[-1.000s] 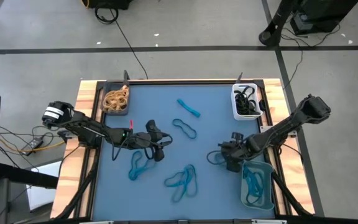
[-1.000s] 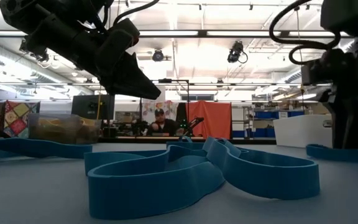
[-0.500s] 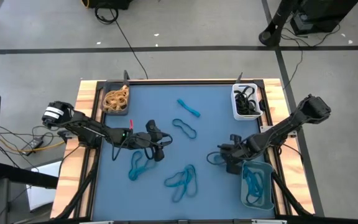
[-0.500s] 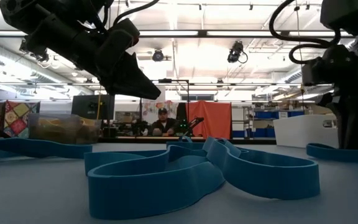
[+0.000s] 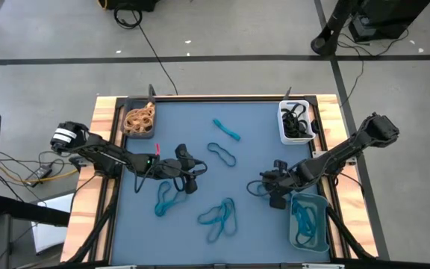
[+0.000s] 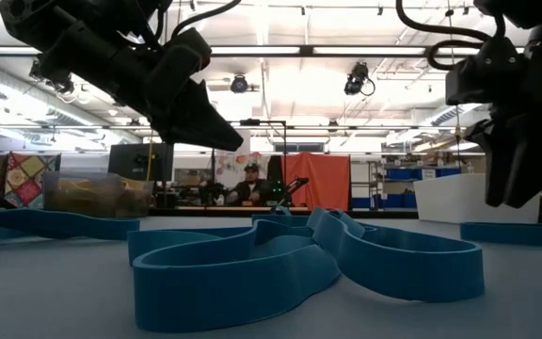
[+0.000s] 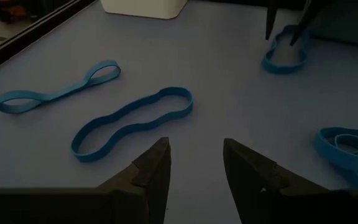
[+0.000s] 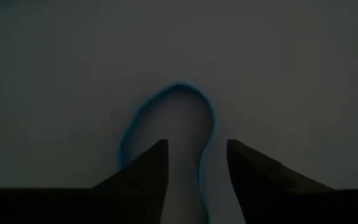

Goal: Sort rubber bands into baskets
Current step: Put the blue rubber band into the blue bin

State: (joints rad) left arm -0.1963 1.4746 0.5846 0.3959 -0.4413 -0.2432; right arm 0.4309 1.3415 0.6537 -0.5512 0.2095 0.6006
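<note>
The right gripper (image 5: 263, 187) hovers low over a blue rubber band (image 8: 166, 134) on the blue tabletop (image 5: 260, 142), just beside the grey-teal basket (image 5: 321, 243) that already holds blue bands; its jaws stand parted, empty, with one side of the loop running between them and the rounded end just ahead of the tips. The band looks light, thin and limp, likely to flex or slip flat against the mat, so pinching a single strand near that end seems the surest hold. The left gripper (image 5: 190, 175) waits near mid-table, jaws released and grasping nothing, a longer blue band (image 7: 132, 119) lying just ahead of it and to one side. More blue bands (image 5: 219, 215) lie loose on the tabletop; tan ones fill the dark basket (image 5: 125, 102) at the far left corner, black ones the white basket (image 5: 284, 136) at the far right
</note>
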